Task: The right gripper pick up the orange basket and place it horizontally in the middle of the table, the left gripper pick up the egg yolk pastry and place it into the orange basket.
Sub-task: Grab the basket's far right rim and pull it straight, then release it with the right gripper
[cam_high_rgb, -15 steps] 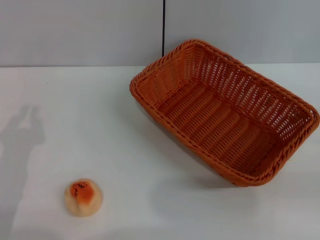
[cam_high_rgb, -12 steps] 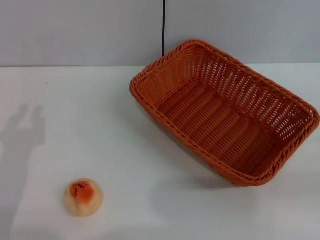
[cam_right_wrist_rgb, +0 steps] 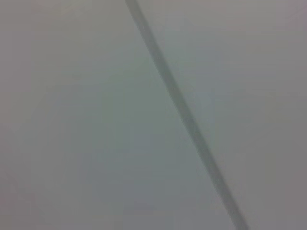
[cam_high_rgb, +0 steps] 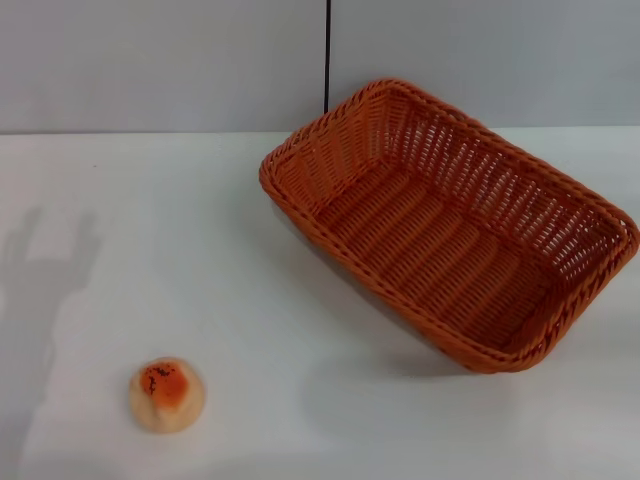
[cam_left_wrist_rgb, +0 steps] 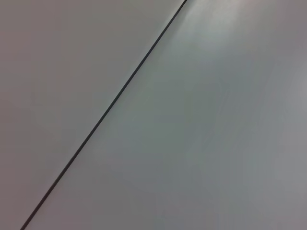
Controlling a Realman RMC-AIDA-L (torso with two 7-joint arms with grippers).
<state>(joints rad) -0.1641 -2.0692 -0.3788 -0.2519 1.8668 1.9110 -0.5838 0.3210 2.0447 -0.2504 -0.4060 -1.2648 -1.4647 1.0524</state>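
The orange basket [cam_high_rgb: 450, 225] stands empty on the white table [cam_high_rgb: 250, 290], right of centre, turned at an angle with one corner towards the back wall. The egg yolk pastry [cam_high_rgb: 166, 395] sits on its own near the front left of the table, well away from the basket. Neither gripper shows in the head view; only a two-pronged shadow [cam_high_rgb: 45, 265] lies on the table at the far left. Both wrist views show just a plain grey surface crossed by a dark line.
A grey wall [cam_high_rgb: 160, 60] with a thin dark vertical seam [cam_high_rgb: 327, 50] backs the table. White tabletop stretches between the pastry and the basket.
The shadow at the far left of the table has shifted and changed shape, its two prongs spreading wider. Basket and pastry have not moved.
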